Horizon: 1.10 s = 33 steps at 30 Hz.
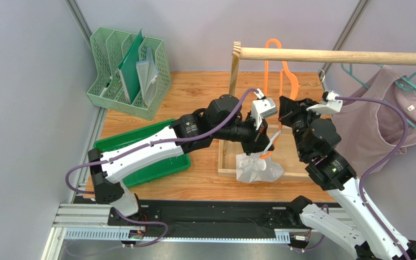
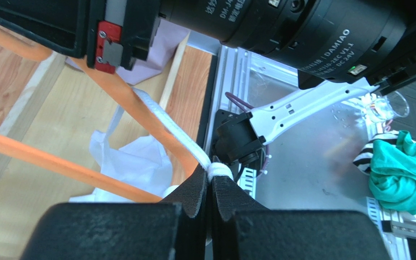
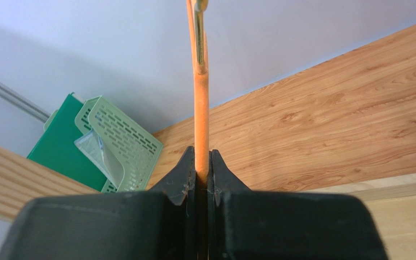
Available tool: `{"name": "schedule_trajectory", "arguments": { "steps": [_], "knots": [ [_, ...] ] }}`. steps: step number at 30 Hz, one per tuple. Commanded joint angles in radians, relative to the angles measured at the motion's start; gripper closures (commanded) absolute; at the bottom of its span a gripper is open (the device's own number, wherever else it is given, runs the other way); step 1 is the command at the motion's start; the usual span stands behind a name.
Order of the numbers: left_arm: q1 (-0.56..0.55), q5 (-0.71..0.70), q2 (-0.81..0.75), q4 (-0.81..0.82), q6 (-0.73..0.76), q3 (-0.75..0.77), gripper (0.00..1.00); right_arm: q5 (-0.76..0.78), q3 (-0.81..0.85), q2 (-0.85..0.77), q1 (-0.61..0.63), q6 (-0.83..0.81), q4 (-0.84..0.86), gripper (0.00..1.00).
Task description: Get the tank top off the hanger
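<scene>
Supporting table point(image 1: 194, 86): one, light wood, filling the middle of the overhead view.
Wooden rack point(image 1: 329, 55): one, with a round rail across the top and a flat base frame on the table.
Arms: two, white and black. The left arm point(image 1: 150, 149) reaches in from the left, the right arm point(image 1: 329, 168) from the right, and they meet under the rail.
Mauve shirt point(image 1: 367, 119): one, hanging at the rail's right end among teal hangers point(image 1: 411, 84) too tangled to count.
Green tray point(image 1: 164, 169): one, flat on the table, partly under the left arm.
Mint organizer point(image 1: 99, 95): one, at the table's far left corner, holding a few flat items.
Tank top point(image 1: 256, 168): one, white, bunched low between the two arms by the front of the rack's base. One strap point(image 2: 177, 135) runs up across the orange hanger.
Orange hanger point(image 3: 201, 108): one, held upright. Its upper end rises past the rail.
Right gripper point(image 3: 202, 162): jaws nearly closed, pinching the orange hanger's neck.
Left gripper point(image 2: 211, 184): jaws pressed together on the tank top's strap, just beside the hanger's arm.
</scene>
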Motion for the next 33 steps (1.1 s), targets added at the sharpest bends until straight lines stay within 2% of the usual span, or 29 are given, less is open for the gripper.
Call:
{"name": "schedule_trajectory", "arguments": {
  "steps": [1, 7, 9, 14, 19, 22, 27, 29, 31, 33],
  "knots": [
    [-0.007, 0.064, -0.006, 0.024, -0.031, 0.006, 1.0, 0.126, 0.043, 0.028, -0.01, 0.116, 0.016, 1.0],
    [-0.008, 0.053, -0.023, 0.034, -0.043, -0.049, 1.0, 0.301, 0.118, 0.127, -0.023, 0.355, -0.028, 1.0],
    [-0.008, 0.05, -0.038, 0.041, -0.048, -0.089, 1.0, 0.342, 0.143, 0.149, -0.028, 0.389, -0.057, 1.0],
    [-0.008, -0.039, -0.083, 0.012, -0.04, -0.17, 1.0, 0.351, 0.203, 0.164, -0.05, 0.378, -0.096, 1.0],
    [0.001, -0.154, -0.139, -0.04, -0.034, -0.228, 1.0, 0.319, 0.143, 0.063, -0.068, 0.355, -0.103, 1.0],
    [0.01, -0.233, -0.165, -0.087, -0.045, -0.233, 1.0, 0.266, 0.157, 0.019, -0.068, 0.306, -0.215, 1.0],
    [0.048, -0.307, -0.222, -0.176, -0.051, -0.227, 1.0, 0.123, 0.202, -0.039, -0.068, 0.086, -0.335, 1.0],
    [0.067, -0.339, -0.245, -0.205, -0.046, -0.219, 1.0, 0.014, 0.242, -0.033, -0.068, 0.001, -0.477, 1.0],
    [0.081, -0.346, -0.262, -0.224, -0.043, -0.222, 1.0, -0.097, 0.304, -0.024, -0.068, -0.01, -0.661, 1.0],
    [0.098, -0.344, -0.282, -0.23, -0.042, -0.233, 1.0, -0.194, 0.34, -0.03, -0.068, -0.014, -0.764, 1.0]
  ]
}}
